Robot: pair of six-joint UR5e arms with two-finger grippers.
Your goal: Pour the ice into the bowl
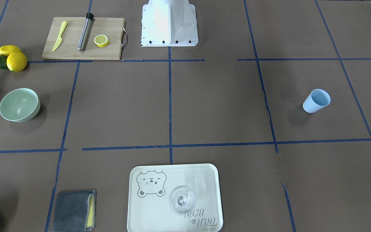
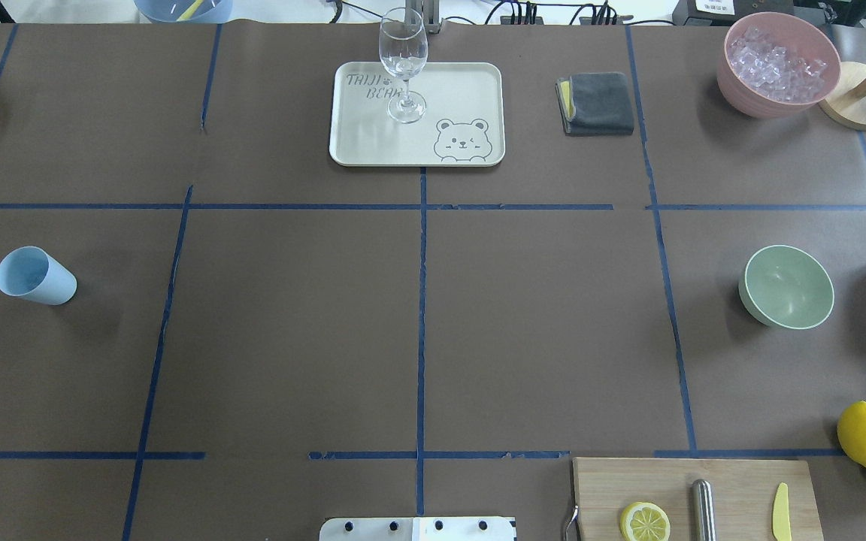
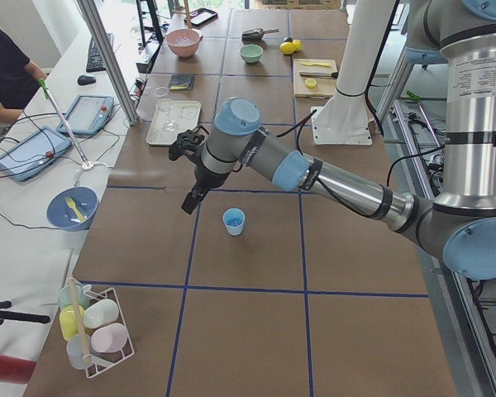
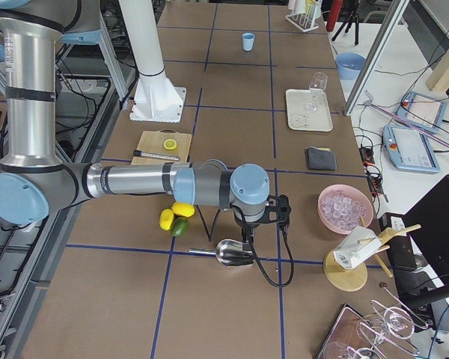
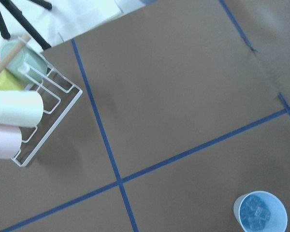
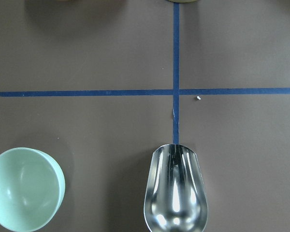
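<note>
The ice [image 5: 256, 213] lies as a few clear cubes inside the light blue cup [image 5: 260, 212], which stands upright on the robot's left side of the table [image 2: 34, 275] [image 1: 316, 101] [image 3: 233, 221]. The mint-green bowl [image 2: 786, 287] stands empty on the robot's right side [image 1: 19, 104] [image 6: 24, 188]. My left gripper [image 3: 188, 201] hangs above the table beside the cup, apart from it. My right gripper [image 4: 266, 217] hangs over a metal scoop [image 6: 176, 191] near the bowl. Both grippers are open.
A pink container [image 2: 779, 64] full of ice stands at the far right. A tray [image 2: 470, 83] holds a clear glass [image 2: 403, 68]. There is a grey cloth [image 2: 598, 103], a cutting board [image 1: 82, 38] with a lemon half, and lemons [image 1: 16, 61]. A wire rack of cups [image 5: 19, 111] stands at the left end.
</note>
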